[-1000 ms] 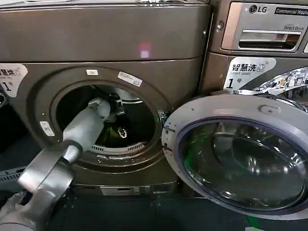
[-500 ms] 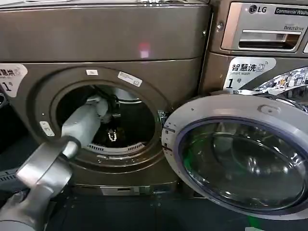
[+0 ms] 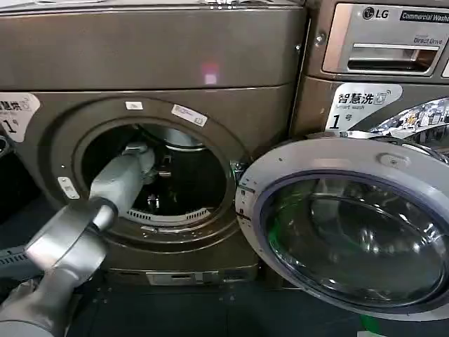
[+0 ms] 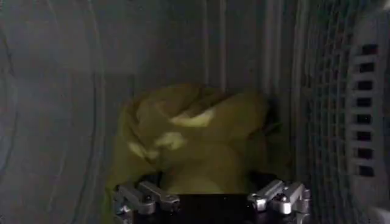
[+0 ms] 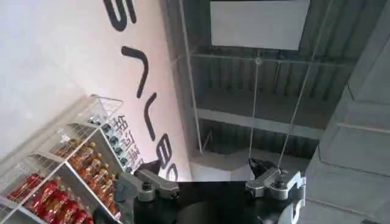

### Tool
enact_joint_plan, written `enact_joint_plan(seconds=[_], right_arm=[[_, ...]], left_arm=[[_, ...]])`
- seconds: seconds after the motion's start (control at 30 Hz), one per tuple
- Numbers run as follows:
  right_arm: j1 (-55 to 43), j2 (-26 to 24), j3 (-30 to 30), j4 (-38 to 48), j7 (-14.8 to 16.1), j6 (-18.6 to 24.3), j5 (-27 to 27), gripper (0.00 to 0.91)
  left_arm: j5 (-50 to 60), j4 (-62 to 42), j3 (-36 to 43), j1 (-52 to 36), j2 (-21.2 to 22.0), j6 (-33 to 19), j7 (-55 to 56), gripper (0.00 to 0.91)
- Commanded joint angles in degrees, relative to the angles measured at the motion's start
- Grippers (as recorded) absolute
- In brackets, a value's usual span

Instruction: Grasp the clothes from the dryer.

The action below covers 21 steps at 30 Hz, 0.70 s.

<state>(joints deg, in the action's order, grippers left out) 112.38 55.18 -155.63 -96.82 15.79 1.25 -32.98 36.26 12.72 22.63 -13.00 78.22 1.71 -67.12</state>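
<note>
1. While the left arm reaches through the porthole, the left end effector sits deep inside the drum, its two metal fingers spread wide apart with the near edge of the fabric between them.
2. Just ahead of those spread fingers lie the clothes, a crumpled heap of yellow-green fabric resting on the drum's ribbed wall; the fingers stand on either side of the heap's near edge, and I cannot tell whether they touch it.
3. Beside the heap, the perforated steel drum wall curves up with rows of small slots.
4. From the head view, the grey left arm runs up from the lower left corner into the opening of the dryer, and the left end effector shows as a small dark shape low in the drum.
5. Around the opening is a bronze-grey ring carrying small white labels, with a white "1" sticker at the machine's left edge.
6. To the right, the round door hangs swung open, its dark glass bowl facing the camera.
7. Behind the door stands the LG-marked machine with a drawer panel and its own white sticker.
8. Away from the dryer, the right end effector points upward at a ceiling and a white wall with large dark lettering; its fingers are held apart and hold nothing, and wire shelves of bottles show beside it.
</note>
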Motion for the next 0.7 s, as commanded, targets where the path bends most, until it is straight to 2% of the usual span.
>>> enact_joint_plan(seconds=[0.03, 0.07, 0.13, 0.17, 0.23, 0.4, 0.7], right_arm=[[0.13, -0.03, -0.15, 0.10, 0.01, 0.06, 0.14, 0.907], [0.16, -0.10, -0.17, 0.17, 0.02, 0.09, 0.13, 0.907], [0.13, -0.18, -0.13, 0.22, 0.00, 0.13, 0.16, 0.907], [0.08, -0.20, -0.04, 0.20, -0.02, 0.11, 0.16, 0.907], [-0.12, -0.20, 0.23, 0.01, -0.03, 0.10, 0.18, 0.907], [-0.08, -0.30, 0.26, -0.09, -0.08, 0.10, 0.19, 0.907], [0.19, -0.30, 0.09, -0.09, -0.07, 0.15, 0.18, 0.907]], left_arm=[[0.76, -1.60, 1.45, -0.25, 0.31, 0.36, -0.55, 0.785], [0.71, -1.68, 1.47, -0.23, 0.37, 0.35, -0.52, 0.580], [0.43, -1.68, 1.51, -0.20, 0.42, 0.32, -0.52, 0.466], [0.38, -1.64, 1.52, -0.20, 0.43, 0.27, -0.52, 0.296], [0.28, -1.54, 1.51, -0.20, 0.37, 0.18, -0.54, 0.159], [0.20, -1.77, 1.53, -0.30, 0.23, -0.05, -0.71, 0.000], [-1.89, -1.90, 1.45, -0.13, 0.35, -0.30, -0.28, 0.000]])
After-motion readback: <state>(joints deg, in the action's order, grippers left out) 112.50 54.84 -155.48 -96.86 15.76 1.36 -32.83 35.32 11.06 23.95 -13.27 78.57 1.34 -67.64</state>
